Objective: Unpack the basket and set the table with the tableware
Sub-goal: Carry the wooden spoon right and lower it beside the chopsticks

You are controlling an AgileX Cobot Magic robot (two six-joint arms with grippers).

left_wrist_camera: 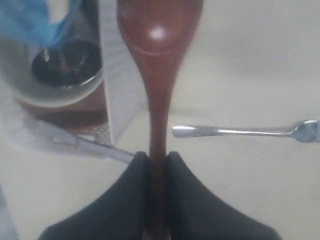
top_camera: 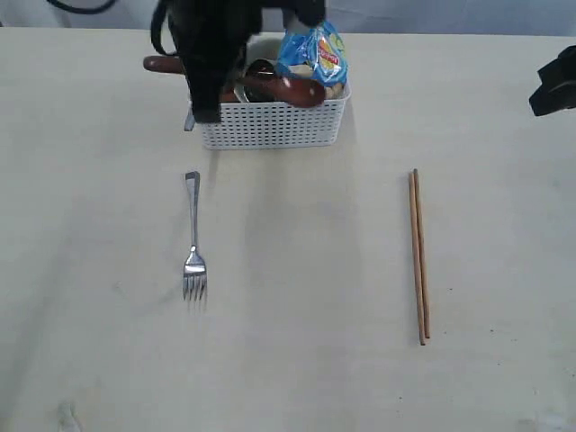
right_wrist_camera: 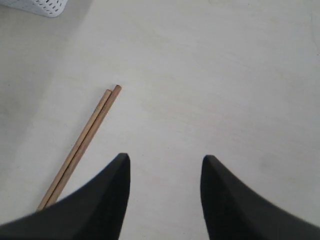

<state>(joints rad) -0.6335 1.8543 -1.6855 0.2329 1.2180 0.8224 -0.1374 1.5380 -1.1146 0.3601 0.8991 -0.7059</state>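
The white basket (top_camera: pixel 270 124) stands at the table's (top_camera: pixel 306 270) far side. My left gripper (left_wrist_camera: pixel 157 156) is shut on the handle of the reddish-brown wooden spoon (left_wrist_camera: pixel 159 75), held level over the basket's rim (left_wrist_camera: pixel 116 90). The spoon's bowl (top_camera: pixel 301 90) points right. A steel cup (left_wrist_camera: pixel 62 67) and a steel knife (left_wrist_camera: pixel 85 145) are in the basket. A steel fork (top_camera: pixel 193 243) lies on the table in front of the basket, at left. The chopsticks (top_camera: pixel 419 256) lie together at right. My right gripper (right_wrist_camera: pixel 165 160) hovers open over bare table beside the chopsticks (right_wrist_camera: pixel 82 142).
A blue snack bag (top_camera: pixel 313 52) stands in the basket's right end. The left arm (top_camera: pixel 209 45) covers the basket's left part. The right arm (top_camera: pixel 556 83) is at the far right edge.
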